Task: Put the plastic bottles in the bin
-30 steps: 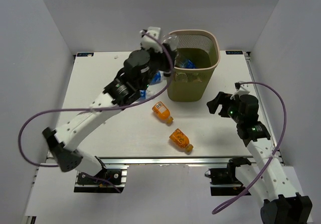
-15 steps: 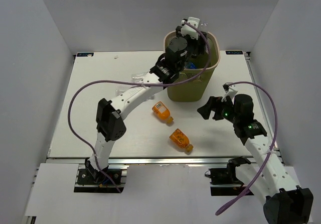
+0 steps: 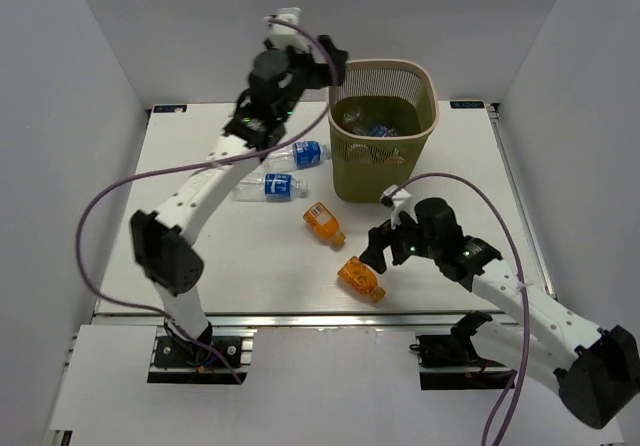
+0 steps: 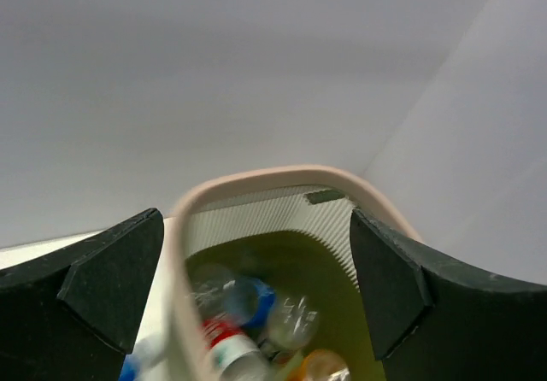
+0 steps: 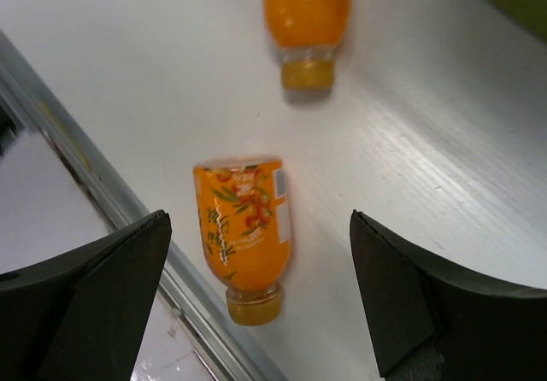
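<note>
While several plastic bottles (image 3: 365, 123) lie inside the olive mesh bin (image 3: 385, 178), two blue-labelled clear bottles (image 3: 300, 154) (image 3: 268, 187) rest on the table (image 3: 200, 256) left of it, and two stubby orange bottles (image 3: 324, 222) (image 3: 360, 278) lie in front. The left gripper (image 4: 256, 253) hangs above the bin's left rim, fingers spread and empty. The right gripper (image 5: 256, 253) hovers spread over the orange bottle farther from the bin.

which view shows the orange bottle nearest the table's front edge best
The right wrist view: the orange bottle lies whole and large there, label and cap plain. The top external view shows it small, just by the right tool. The left wrist view does not show it.
</note>
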Tool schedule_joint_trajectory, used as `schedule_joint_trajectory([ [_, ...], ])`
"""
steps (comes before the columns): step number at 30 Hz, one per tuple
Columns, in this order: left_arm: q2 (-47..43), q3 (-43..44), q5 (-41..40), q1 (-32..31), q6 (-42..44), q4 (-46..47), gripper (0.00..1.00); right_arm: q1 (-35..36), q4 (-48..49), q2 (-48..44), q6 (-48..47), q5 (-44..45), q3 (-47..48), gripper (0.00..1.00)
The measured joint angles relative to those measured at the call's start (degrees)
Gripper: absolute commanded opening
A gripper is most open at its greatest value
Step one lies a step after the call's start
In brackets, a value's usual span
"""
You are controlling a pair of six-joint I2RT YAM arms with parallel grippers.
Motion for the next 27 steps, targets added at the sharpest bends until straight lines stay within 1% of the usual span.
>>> schedule_joint_trajectory([
  [2,-7.30,-7.52,-0.26,2.93,-1.03,-0.20,0.98,4.31,-0.96,1.90,-1.51,2.21,0.28,0.89],
  [5,-20.65,-21.97,-3.21,5.73,-1.81,0.09,0.98,9.70,-2.36,5.51,-3.26,5.27,0.85,0.89],
  [7,-29.11,-30.58,-5.95,5.64,-2.64,0.24,0.98,11.58,-3.13,7.78,-3.93,6.40,1.20,0.89],
  [9,-37.38,-38.45,-9.62,5.40,-4.26,-1.81,0.98,13.64,-3.39,10.69,-4.59,7.34,1.42,0.89],
  [13,-50.31,-53.00,-16.63,6.27,-11.52,-6.60,0.98,16.37,-3.21,14.62,-4.83,8.44,1.51,0.89],
  [16,-54.60,-61.46,-19.69,6.99,-16.81,-11.21,0.98,17.90,-3.02,17.09,-4.79,9.46,1.51,0.89],
  [20,-54.62,-66.34,-21.42,6.99,-21.64,-18.38,0.98,18.91,-1.77,19.82,-4.35,11.87,1.51,0.89],
  [22,-54.95,-66.90,-21.92,6.99,-22.93,-20.28,0.98,19.06,-0.76,20.96,-3.96,12.74,1.51,0.86],
  [23,-55.17,-66.90,-22.23,6.99,-23.41,-20.63,0.98,19.15,-0.26,21.42,-3.72,13.11,1.49,0.82],
  [24,-55.47,-66.90,-22.58,6.99,-23.85,-20.63,0.98,19.15,0.22,21.75,-3.39,13.42,1.44,0.75],
  [25,-55.78,-66.90,-22.84,6.99,-24.09,-20.65,0.98,19.15,0.55,21.84,-3.21,13.57,1.46,0.71],
  [26,-56.04,-66.90,-23.08,7.02,-24.35,-20.63,0.98,19.15,0.68,21.81,-2.97,13.51,1.46,0.64],
  [27,-56.15,-66.90,-23.23,7.02,-24.44,-20.61,0.98,19.15,0.79,21.66,-2.82,13.46,1.51,0.53],
])
